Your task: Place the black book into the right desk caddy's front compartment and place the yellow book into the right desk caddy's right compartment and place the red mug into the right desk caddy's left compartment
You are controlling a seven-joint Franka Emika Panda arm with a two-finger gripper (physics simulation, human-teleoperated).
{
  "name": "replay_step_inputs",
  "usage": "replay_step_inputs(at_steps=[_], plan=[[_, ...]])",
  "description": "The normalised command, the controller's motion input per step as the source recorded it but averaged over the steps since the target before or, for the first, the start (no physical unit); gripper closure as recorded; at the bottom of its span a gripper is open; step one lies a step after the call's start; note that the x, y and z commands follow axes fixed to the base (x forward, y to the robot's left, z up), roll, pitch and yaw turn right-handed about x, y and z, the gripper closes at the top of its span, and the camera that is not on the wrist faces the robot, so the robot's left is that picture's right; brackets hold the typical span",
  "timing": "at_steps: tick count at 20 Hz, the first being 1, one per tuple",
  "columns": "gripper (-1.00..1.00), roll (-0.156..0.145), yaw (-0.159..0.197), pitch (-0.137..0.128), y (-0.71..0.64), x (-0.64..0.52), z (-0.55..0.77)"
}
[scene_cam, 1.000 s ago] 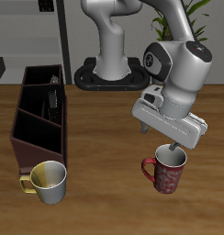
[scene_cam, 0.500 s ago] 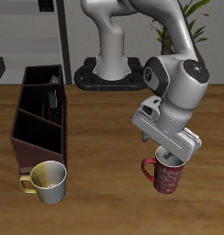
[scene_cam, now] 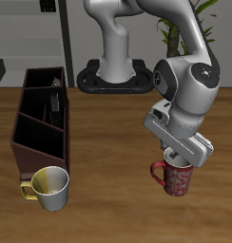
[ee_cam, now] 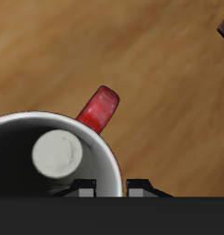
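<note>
1. The red mug [scene_cam: 174, 179] is dark, mottled, pale grey inside, upright near the surface's [scene_cam: 108, 204] front edge; its handle [ee_cam: 98, 107] sticks out sideways.
2. The claw [scene_cam: 180, 159] sits low over the mug's rim; it grips the rim, with one finger inside the mug.
3. The caddy [scene_cam: 42, 119] stands well apart, with bare wood between; a yellow-cream mug [scene_cam: 49, 187] stands before it.
</note>
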Motion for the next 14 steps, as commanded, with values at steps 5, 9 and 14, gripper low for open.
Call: replay_step_inputs(at_steps=[5, 9, 14], plan=[[1.0, 0.019, 0.049, -0.036, -0.04, -0.16, 0.16], [1.0, 0.103, 0.167, -0.04, -0.05, -0.22, 0.31], [1.0, 0.05, 0.229, -0.043, -0.25, -0.33, 0.44]])
